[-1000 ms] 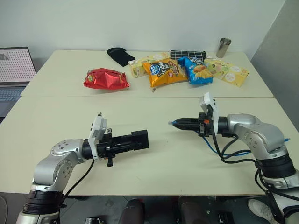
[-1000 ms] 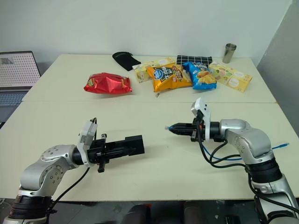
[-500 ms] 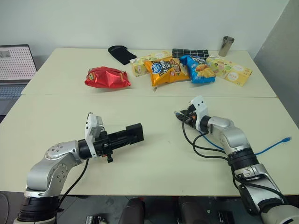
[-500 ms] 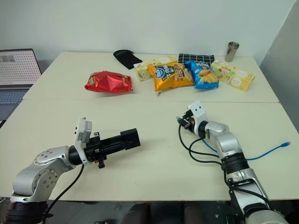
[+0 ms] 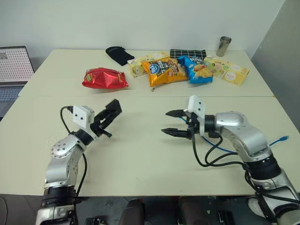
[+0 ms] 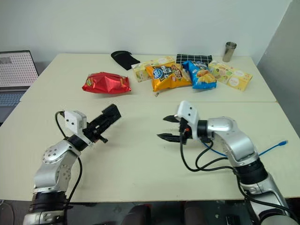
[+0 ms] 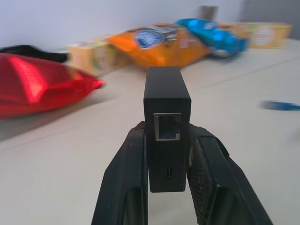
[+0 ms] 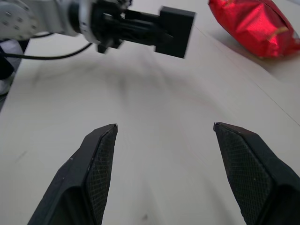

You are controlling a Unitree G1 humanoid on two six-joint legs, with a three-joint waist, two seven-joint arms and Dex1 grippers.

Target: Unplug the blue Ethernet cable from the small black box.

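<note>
Left wrist view shows the box (image 7: 167,126) clamped in the left gripper (image 5: 109,114), port empty. Right gripper (image 5: 171,123) has sprung apart, dropping the cable (image 5: 276,140), now on the table (image 5: 140,159): unplugging looks done.

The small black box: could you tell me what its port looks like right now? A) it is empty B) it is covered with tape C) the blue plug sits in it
A: in the left wrist view the port of the small black box, clamped in the left gripper, is an open, empty socket, and the blue Ethernet cable lies on the table by the right arm.
</note>
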